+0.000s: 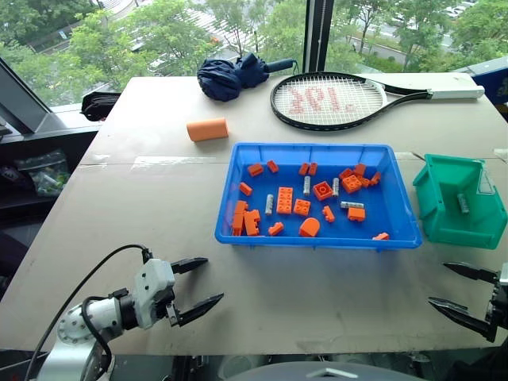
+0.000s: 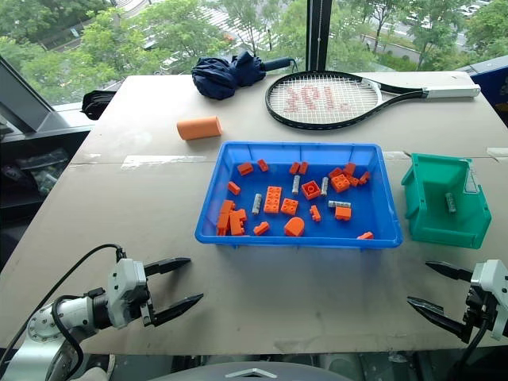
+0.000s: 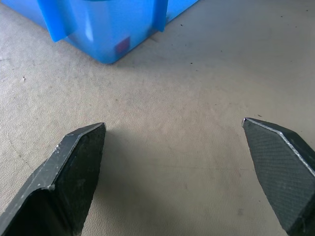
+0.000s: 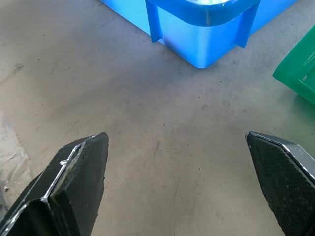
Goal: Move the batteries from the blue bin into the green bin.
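Head camera, table: we see a beige table (image 1: 159,198) with the blue bin (image 1: 317,236) at its middle and the green bin (image 1: 444,226) just beside it, to the right.
Head camera, batteries: four batteries (image 1: 269,203) lie in the blue bin among orange toy bricks (image 1: 284,200); one more battery (image 1: 463,203) already lies inside the green bin.
Head camera, far side: we see an orange cylinder (image 1: 208,129), a folded dark blue umbrella (image 1: 234,75) and a tennis racket (image 1: 333,101) beyond the blue bin.
Head camera, grippers: the left gripper (image 1: 202,281) hangs over the near left of the table and the right gripper (image 1: 440,286) over the near right, each with fingers spread and nothing between them.
Left wrist camera: we see two black fingers (image 3: 69,182) spread wide over bare table, a corner of the blue bin ahead.
Right wrist camera: we see the fingers (image 4: 74,187) spread wide over bare table, a blue bin corner and a green bin edge ahead.
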`<act>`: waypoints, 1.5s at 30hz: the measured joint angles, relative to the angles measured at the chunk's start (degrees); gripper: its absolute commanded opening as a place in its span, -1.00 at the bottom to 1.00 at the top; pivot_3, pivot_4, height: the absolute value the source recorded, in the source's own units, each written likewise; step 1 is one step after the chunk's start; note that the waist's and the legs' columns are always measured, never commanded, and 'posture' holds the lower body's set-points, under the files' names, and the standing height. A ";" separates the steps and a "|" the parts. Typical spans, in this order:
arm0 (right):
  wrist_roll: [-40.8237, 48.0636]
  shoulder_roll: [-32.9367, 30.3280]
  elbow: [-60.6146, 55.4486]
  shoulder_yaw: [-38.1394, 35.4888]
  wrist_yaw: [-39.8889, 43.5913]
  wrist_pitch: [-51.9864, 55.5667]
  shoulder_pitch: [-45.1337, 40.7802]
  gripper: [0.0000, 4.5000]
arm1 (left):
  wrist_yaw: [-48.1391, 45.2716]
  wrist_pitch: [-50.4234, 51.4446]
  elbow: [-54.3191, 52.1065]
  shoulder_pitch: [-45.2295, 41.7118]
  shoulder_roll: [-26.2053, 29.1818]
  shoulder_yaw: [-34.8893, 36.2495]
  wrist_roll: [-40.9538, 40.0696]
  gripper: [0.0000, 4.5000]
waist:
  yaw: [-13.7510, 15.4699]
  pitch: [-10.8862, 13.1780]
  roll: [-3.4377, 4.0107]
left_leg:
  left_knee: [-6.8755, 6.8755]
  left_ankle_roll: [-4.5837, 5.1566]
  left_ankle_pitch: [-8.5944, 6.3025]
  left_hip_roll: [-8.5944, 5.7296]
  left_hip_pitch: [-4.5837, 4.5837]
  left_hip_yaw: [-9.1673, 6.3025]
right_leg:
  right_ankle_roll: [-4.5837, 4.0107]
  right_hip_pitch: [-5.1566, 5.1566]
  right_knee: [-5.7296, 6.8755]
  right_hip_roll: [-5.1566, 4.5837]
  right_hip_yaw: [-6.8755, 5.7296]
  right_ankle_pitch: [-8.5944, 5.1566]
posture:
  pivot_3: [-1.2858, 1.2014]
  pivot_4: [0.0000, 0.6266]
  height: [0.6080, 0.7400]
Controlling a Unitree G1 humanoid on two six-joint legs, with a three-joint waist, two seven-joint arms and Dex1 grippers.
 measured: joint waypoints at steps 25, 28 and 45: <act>0.52 -0.52 5.88 -0.24 3.97 -3.46 -1.27 0.99 | -1.56 0.22 -0.71 -0.04 -0.05 -0.02 -1.42 1.00 | -0.05 0.00 0.00 | 0.00 0.00 0.00 0.00 0.00 0.00 | 0.00 0.00 0.00 0.00 0.00 0.00 | 0.03 -0.52 1.00; 3.71 -1.35 1.83 -2.29 4.86 -0.33 0.31 0.99 | -6.83 5.37 -5.25 0.46 2.18 0.59 -11.28 1.00 | -0.01 0.05 0.05 | 0.00 0.00 0.00 0.01 -0.02 -0.01 | 0.00 -0.01 0.02 -0.01 -0.01 0.00 | 0.03 -0.52 1.00; 4.13 -6.12 -9.28 19.86 -18.03 26.82 -44.95 0.99 | 0.77 30.69 -10.84 -34.99 14.10 1.05 -22.57 1.00 | -0.37 0.15 -0.09 | 0.01 -0.30 0.20 0.06 -0.26 0.00 | -0.03 -0.31 0.00 0.09 -0.05 0.04 | 0.03 -0.52 1.00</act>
